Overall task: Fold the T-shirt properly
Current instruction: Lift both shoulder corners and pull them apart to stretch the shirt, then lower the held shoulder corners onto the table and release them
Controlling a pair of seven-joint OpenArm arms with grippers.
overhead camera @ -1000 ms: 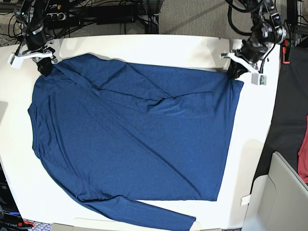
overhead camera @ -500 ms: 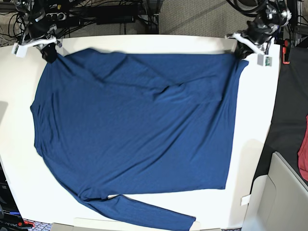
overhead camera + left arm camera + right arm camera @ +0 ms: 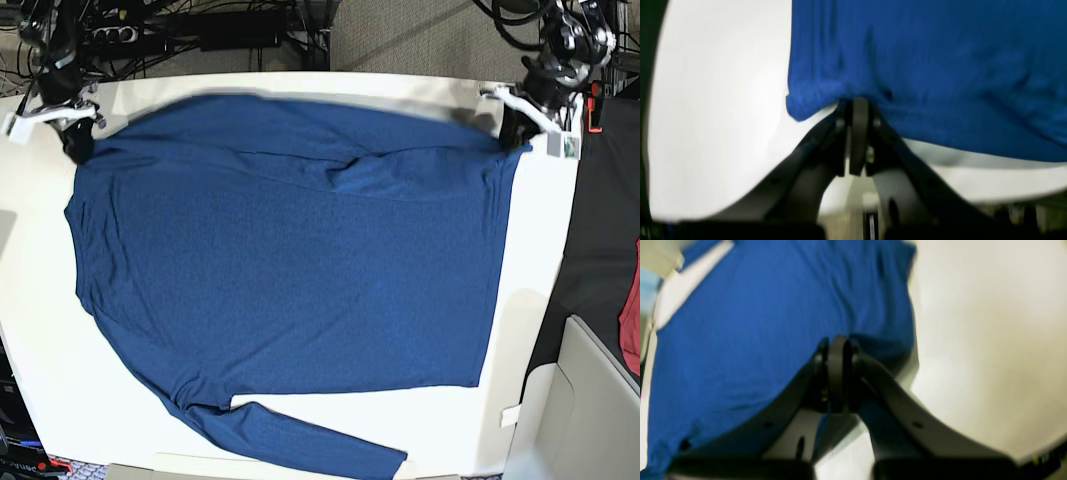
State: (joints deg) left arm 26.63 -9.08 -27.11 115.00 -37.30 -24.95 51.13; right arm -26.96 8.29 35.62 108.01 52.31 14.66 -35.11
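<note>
The dark-blue T-shirt (image 3: 290, 260) lies spread over the white table (image 3: 525, 330), with one long sleeve (image 3: 310, 448) trailing along the near edge. My left gripper (image 3: 513, 128) is at the far right corner of the cloth. In the left wrist view my left gripper (image 3: 858, 104) is shut on the T-shirt (image 3: 940, 66) at its edge. My right gripper (image 3: 76, 140) is at the far left corner. The right wrist view shows my right gripper (image 3: 838, 341) shut on the T-shirt (image 3: 756, 323). The far edge billows back in a slack arch between them.
Cables and a power strip (image 3: 190, 30) lie behind the table. A black cloth (image 3: 600, 230) hangs off the right side, with a red cloth (image 3: 631, 320) and a beige bin (image 3: 585, 400) beyond it.
Both grippers have pulled the far edge up, back and apart. The folds near the top have flattened, and the shirt has shifted right and lies wider.
</note>
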